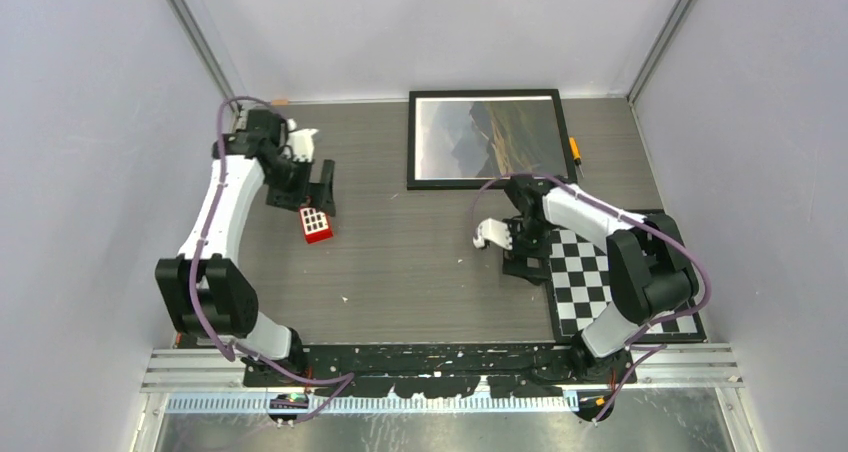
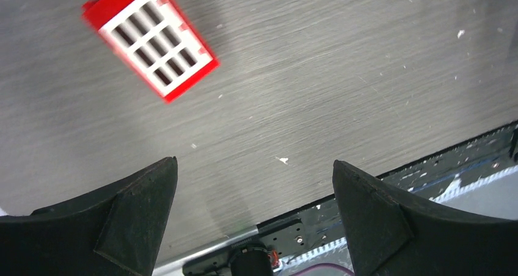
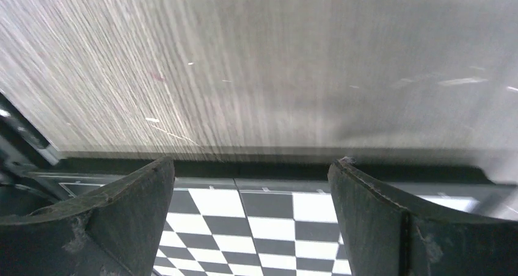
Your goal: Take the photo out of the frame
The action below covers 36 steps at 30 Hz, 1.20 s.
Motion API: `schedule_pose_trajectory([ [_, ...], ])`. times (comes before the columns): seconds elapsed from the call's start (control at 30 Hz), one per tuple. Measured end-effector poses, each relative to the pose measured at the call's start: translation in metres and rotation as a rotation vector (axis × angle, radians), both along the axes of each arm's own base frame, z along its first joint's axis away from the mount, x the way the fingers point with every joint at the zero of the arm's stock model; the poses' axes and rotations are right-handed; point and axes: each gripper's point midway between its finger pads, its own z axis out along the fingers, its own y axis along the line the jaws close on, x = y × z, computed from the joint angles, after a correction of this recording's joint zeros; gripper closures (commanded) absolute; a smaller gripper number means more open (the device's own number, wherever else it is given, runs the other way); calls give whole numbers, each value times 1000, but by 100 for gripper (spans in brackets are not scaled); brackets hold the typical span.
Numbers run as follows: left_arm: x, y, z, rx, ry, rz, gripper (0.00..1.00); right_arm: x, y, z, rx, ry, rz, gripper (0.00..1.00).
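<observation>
The frame (image 1: 412,142) with its thin black rim lies face up at the back middle of the table. The photo (image 1: 488,137) of grey mountains and green-brown hills sits inside it. Neither shows in the wrist views. My left gripper (image 1: 322,188) is open and empty at the left, just behind a red block; its fingers (image 2: 131,218) stand wide apart over bare table. My right gripper (image 1: 527,254) is open and empty, in front of the frame at the left edge of the checkerboard; its fingers (image 3: 372,221) are spread wide.
A red block with a white grid face (image 1: 317,225) lies at the left and shows in the left wrist view (image 2: 151,39). A black-and-white checkerboard (image 1: 610,292) lies at the right front, also in the right wrist view (image 3: 256,227). An orange-handled tool (image 1: 576,156) lies right of the frame.
</observation>
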Motion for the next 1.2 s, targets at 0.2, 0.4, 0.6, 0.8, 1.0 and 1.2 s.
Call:
schedule_pose_trajectory([
  [0.2,33,-55,-8,13,2,-167,0,59,33,54,166,-101,-201,0],
  [0.4,87,-93,-15,-21,-85,-157,0,126,51,100,338,-201,-488,0],
  [0.6,151,-128,-26,1,-187,-131,0,188,39,103,405,-221,-775,0],
  [0.8,196,-166,-53,35,-227,-83,0,222,12,94,433,-202,-1034,0],
  [1.0,230,-188,-81,61,-253,-9,3,227,-1,95,450,-194,-1155,1],
  [1.2,254,-197,-108,137,-295,43,10,226,-2,92,450,-184,-1178,1],
])
